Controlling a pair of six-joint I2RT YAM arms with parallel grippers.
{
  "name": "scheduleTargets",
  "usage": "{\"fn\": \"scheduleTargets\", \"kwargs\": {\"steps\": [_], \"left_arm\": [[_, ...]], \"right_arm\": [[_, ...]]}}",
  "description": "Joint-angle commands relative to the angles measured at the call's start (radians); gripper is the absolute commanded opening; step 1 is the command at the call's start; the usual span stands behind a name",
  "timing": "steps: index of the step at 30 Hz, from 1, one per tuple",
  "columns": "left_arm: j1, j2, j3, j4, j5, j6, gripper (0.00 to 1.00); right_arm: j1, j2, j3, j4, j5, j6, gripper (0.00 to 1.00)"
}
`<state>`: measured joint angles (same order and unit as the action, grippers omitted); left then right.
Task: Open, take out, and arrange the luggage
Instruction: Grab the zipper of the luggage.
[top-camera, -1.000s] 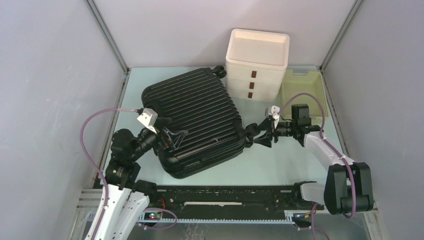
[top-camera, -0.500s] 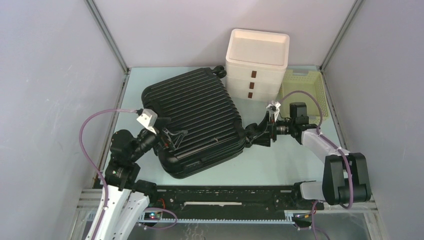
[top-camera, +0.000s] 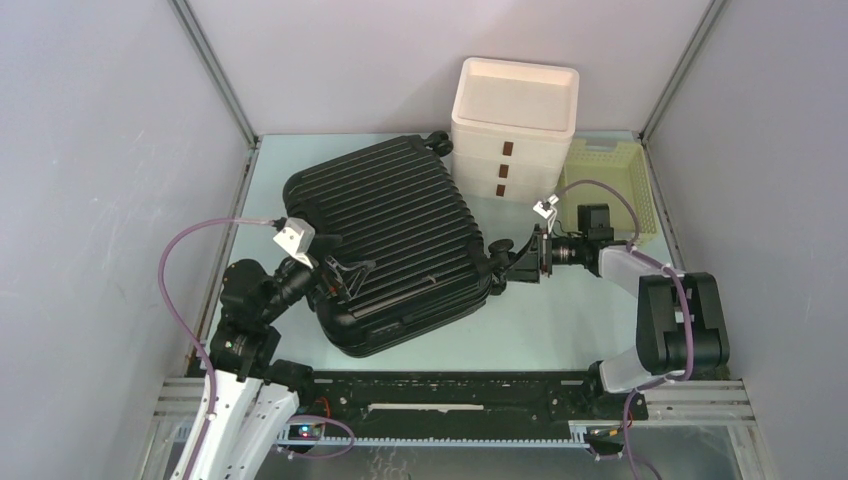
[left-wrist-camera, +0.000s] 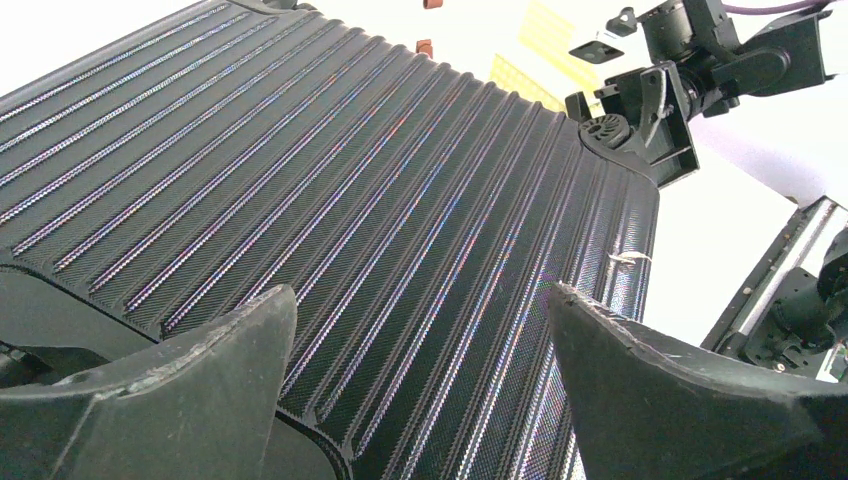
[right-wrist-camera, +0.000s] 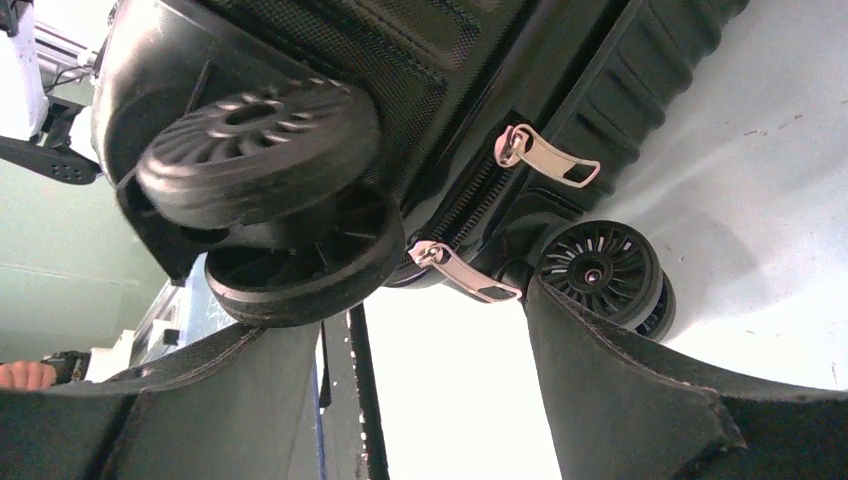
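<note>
Our left gripper (left-wrist-camera: 420, 305) gapes wide over the suitcase (top-camera: 390, 215) at centre; our right gripper (right-wrist-camera: 420, 312) spreads empty by its wheels (right-wrist-camera: 250, 150).

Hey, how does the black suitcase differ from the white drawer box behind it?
The suitcase is black and ribbed; the drawer box is white and smooth, with small brown pulls. The suitcase lies flat, skewed to the table edges; the drawer box stands upright, squared at the back. The suitcase has wheels; the drawer box shows none. Both are hard-sided containers with rounded corners.
</note>
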<state>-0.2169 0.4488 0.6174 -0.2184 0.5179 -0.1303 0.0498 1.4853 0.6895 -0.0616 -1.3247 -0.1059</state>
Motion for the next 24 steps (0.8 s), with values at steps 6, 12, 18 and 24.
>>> {"fn": "scheduleTargets", "kwargs": {"steps": [6,12,18,24], "left_arm": [[-0.004,-0.002,-0.016,0.028,0.012,0.023,1.0],[-0.004,0.0,-0.018,0.028,0.012,0.024,1.0],[-0.005,0.003,-0.018,0.029,0.008,0.024,1.0],[-0.004,0.012,-0.019,0.029,0.007,0.024,1.0]], "right_arm": [[0.028,0.055,0.122,-0.195,0.01,-0.124,0.81],[0.045,0.064,0.122,-0.179,0.069,-0.08,0.77],[0.081,0.081,0.142,-0.212,0.093,-0.091,0.73],[0.104,0.115,0.175,-0.257,0.116,-0.108,0.71]]}}
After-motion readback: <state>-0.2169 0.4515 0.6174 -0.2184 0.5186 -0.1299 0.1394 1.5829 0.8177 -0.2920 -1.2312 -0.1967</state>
